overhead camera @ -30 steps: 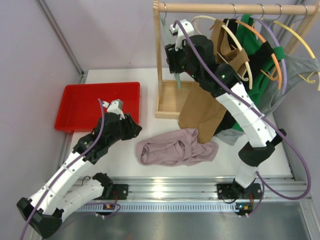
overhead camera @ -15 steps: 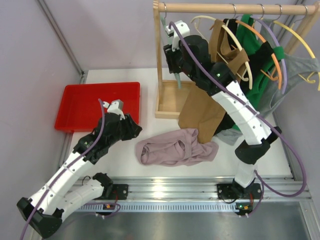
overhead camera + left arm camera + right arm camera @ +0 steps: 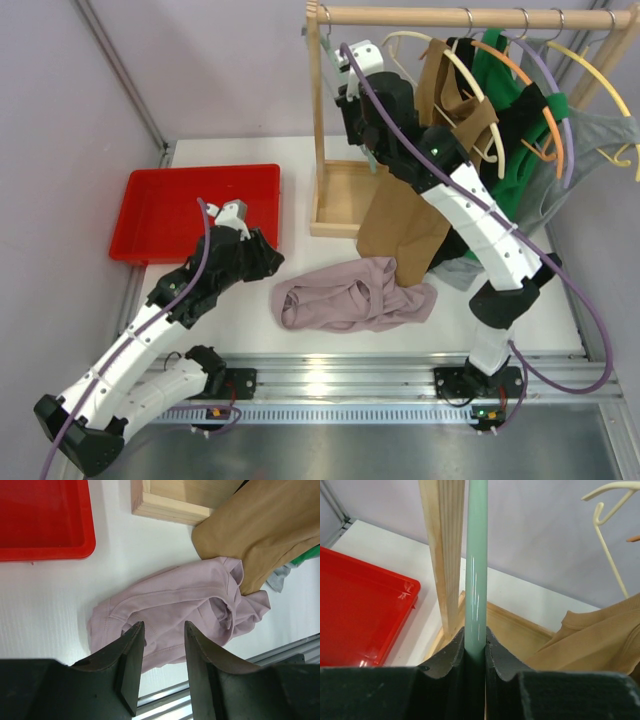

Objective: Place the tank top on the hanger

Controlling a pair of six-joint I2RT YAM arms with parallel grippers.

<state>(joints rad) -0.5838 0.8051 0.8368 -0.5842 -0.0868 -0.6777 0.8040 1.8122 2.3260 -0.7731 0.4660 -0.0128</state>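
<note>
1. Where the wooden rack (image 3: 335, 228) has its left post, the hanger (image 3: 476, 580) hangs just beside it, and its green bar runs straight up and down
2. The right gripper (image 3: 475, 645) has its fingers squeezed tight on that bar, one on each side
3. The tank top (image 3: 345, 295) lies in a soft heap on the white table, in front of the rack's base. Its long way runs side to side, the same way as the rack's top rail. I cannot tell which end is the neck
4. The brown top (image 3: 405, 215) hangs down from the rack, and its bottom covers the tank top's right end
5. The left gripper (image 3: 162, 645) hangs over the tank top, in front of the rack and to its left, with fingers partly open and nothing in them
6. A red tray (image 3: 150, 245) sits left of the rack. Green clothes (image 3: 520, 130) and grey clothes (image 3: 590, 135) crowd the rack's right side
</note>
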